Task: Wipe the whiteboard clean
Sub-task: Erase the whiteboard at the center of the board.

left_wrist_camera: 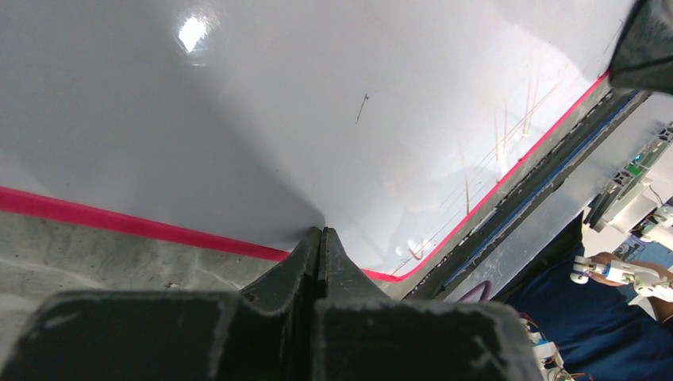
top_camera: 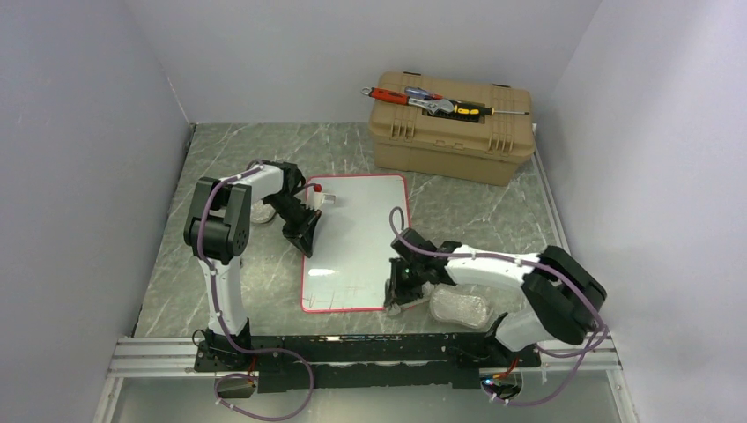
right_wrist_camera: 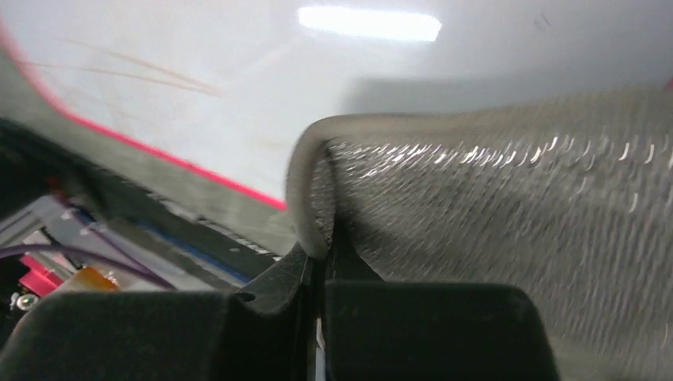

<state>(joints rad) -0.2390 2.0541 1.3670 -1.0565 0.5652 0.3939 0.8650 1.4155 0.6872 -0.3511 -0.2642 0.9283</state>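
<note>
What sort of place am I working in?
Probably a robot test cell: plain walls box in a marble-patterned table, arms bolt to an aluminium rail, a tan toolbox carries tools.

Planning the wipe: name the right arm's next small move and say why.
Probably sweep the right gripper, shut on the grey woven cloth, leftward across the near end of the glossy white, red-rimmed whiteboard: faint pen lines show there, and the shut left gripper rests on its left rim.

Lab bench enclosure: grey walls (top_camera: 88,106), tan toolbox (top_camera: 454,145) (hand tools (top_camera: 432,101) atop)
</note>
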